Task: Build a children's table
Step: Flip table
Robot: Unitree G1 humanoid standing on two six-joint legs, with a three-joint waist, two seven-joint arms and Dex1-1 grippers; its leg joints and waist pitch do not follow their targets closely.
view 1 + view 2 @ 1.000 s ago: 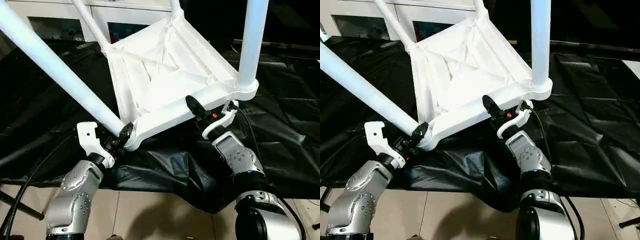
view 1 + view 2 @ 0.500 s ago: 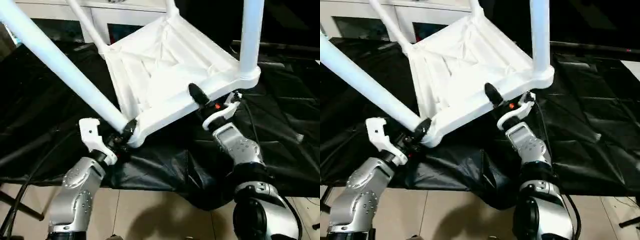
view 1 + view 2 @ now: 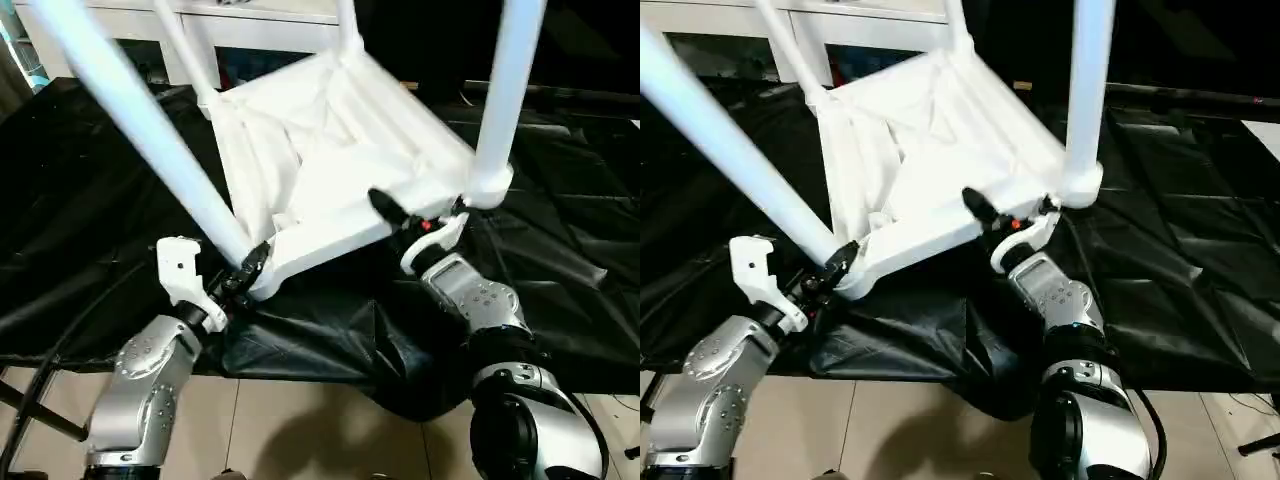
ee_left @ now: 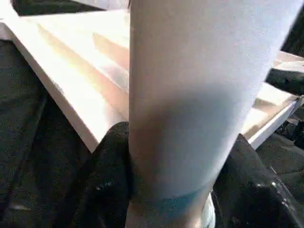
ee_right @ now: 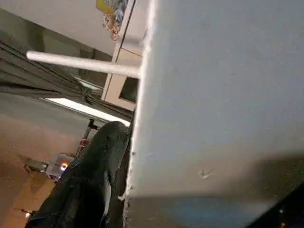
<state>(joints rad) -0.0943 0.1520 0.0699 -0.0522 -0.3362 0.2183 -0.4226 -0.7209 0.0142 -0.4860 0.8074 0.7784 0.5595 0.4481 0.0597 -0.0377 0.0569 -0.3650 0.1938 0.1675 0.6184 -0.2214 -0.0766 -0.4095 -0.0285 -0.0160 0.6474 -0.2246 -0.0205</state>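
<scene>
The children's table (image 3: 330,140) is upside down and tilted above the black sheet, with its ribbed underside facing me and its white legs pointing up. My left gripper (image 3: 245,268) is shut on the near-left leg (image 3: 150,130) right at its corner socket. In the left wrist view that leg (image 4: 190,95) sits between the black fingers (image 4: 111,175). My right gripper (image 3: 400,222) clasps the top's near rim beside the near-right leg (image 3: 505,90). One finger (image 5: 99,166) lies against the rim (image 5: 213,95). Two far legs (image 3: 190,50) rise at the back.
A crumpled black sheet (image 3: 100,200) covers the work surface and hangs over its front edge. A white cabinet with glass doors (image 3: 250,20) stands behind the table. Beige floor tiles (image 3: 300,430) show below, and a black cable (image 3: 40,390) runs by my left arm.
The table has rocked in both grips. The near-left leg now stands steeper, and the near-right corner rose and came back down. My right gripper turned slightly on the rim.
</scene>
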